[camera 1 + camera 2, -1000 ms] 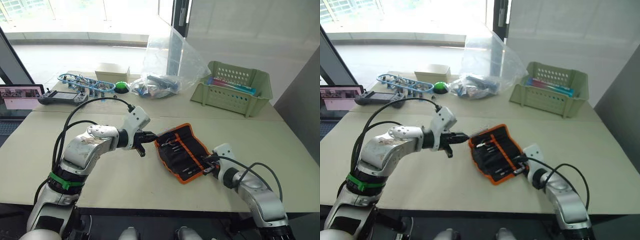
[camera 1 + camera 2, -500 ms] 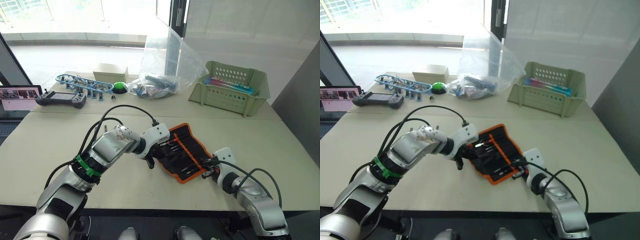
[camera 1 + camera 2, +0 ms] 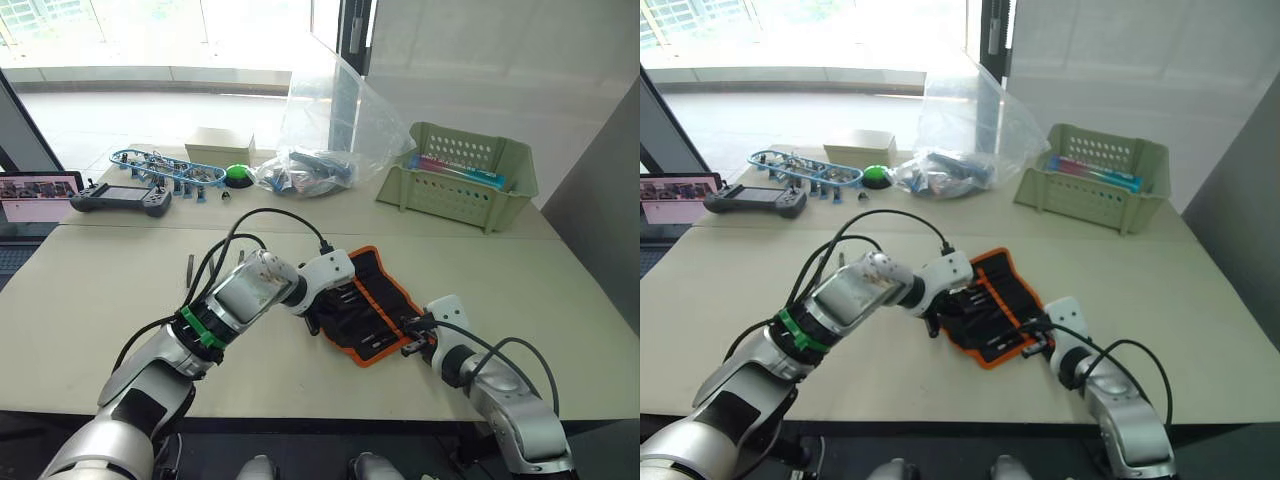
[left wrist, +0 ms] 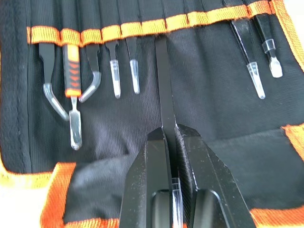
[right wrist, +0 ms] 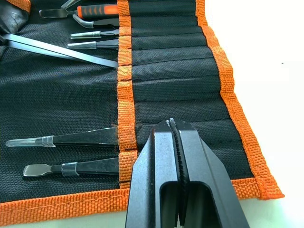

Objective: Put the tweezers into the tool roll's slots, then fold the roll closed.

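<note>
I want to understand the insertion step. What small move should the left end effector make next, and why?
Probably push forward along the tweezer's length. The left end effector is shut on a tweezer whose far end sits at the orange edge of an empty slot of the tool roll, so it looks not yet fully seated.

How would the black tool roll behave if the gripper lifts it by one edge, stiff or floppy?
Probably floppy: the tool roll is woven fabric, and its flap already wrinkles and folds near the left gripper. It likely bends along its slots. The tweezers inside add some weight and might slide out if tipped.
</note>
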